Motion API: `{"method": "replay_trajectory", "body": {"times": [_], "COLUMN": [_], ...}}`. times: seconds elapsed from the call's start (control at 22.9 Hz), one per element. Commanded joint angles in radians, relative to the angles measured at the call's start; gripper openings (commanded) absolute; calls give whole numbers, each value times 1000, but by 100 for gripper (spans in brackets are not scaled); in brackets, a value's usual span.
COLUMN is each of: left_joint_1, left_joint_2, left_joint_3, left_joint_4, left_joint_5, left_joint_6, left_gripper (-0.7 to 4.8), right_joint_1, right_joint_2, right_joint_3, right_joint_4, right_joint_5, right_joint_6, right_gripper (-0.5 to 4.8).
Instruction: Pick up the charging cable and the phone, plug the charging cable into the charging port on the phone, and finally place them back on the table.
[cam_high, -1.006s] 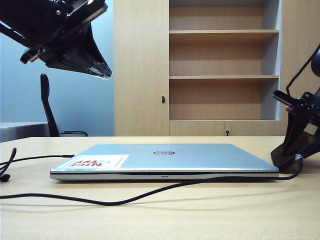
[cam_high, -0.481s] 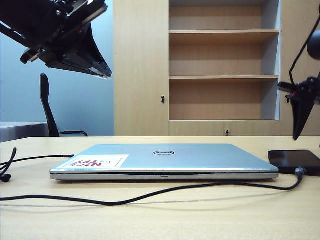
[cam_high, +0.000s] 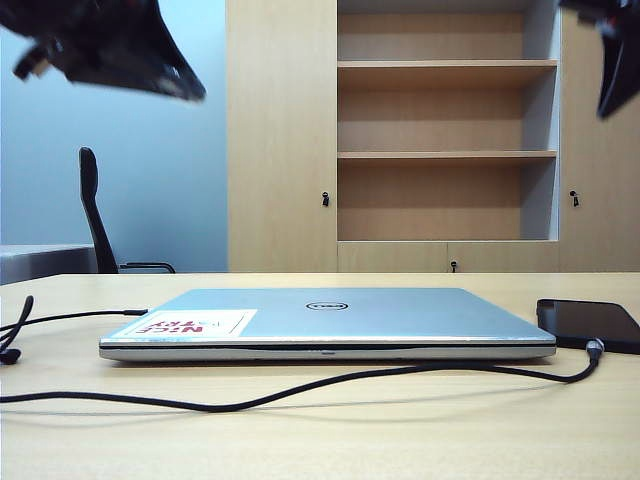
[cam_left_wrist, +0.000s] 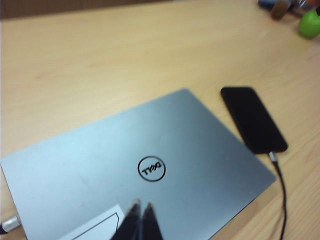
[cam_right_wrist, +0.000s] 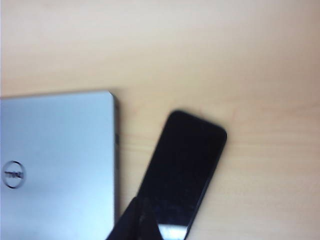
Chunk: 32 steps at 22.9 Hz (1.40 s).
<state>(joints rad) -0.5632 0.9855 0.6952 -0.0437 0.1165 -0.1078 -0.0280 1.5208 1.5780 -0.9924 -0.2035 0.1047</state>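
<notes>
The black phone lies flat on the beige table, just right of the laptop. The charging cable runs along the table in front of the laptop, and its silver plug sits in the phone's near short edge. The left wrist view shows the same join between phone and plug. My left gripper hangs high at the upper left, shut and empty. My right gripper is high at the upper right, above the phone, shut with nothing in it.
A closed silver laptop with a red-and-white sticker fills the table's middle. Another black cord lies at the far left. A wooden shelf cabinet and a chair stand behind. A green object sits at a far table edge.
My right gripper left the phone on the table, rose to the upper right and shut. My left gripper moved up a little. Phone and cable lie still, joined.
</notes>
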Motion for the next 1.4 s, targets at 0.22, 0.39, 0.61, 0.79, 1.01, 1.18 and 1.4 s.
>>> {"method": "replay_trajectory", "body": {"times": [0.22, 0.39, 0.61, 0.79, 1.01, 1.18, 1.4], "left_joint_1": [-1, -1, -1, -1, -1, -1, -1], "left_joint_2": [-121, -160, -281, -422, -592, -679, -679], "left_joint_3": [3, -3, -113, -255, -392, -441, -494], "left_joint_4": [-154, -229, -219, -158, -92, -34, 36], "left_joint_5": [3, 3, 3, 3, 3, 3, 3], "left_joint_6": [4, 3, 4, 7, 58, 55, 55], "left_gripper": [-6, -6, -6, -6, -6, -6, -6], "right_joint_1": [62, 82, 81, 81, 81, 81, 81], "right_joint_2": [-180, -326, -572, -659, -763, -885, -924], "right_joint_3": [-6, -175, -529, -638, -779, -943, -983], "right_joint_4": [65, 239, 446, 393, 582, 717, 675], "right_joint_5": [3, 2, -3, -24, -73, -87, -114], "right_joint_6": [-58, -57, -57, -57, -57, -56, -44], "right_gripper": [-5, -5, -5, -5, -5, -2, -1]}}
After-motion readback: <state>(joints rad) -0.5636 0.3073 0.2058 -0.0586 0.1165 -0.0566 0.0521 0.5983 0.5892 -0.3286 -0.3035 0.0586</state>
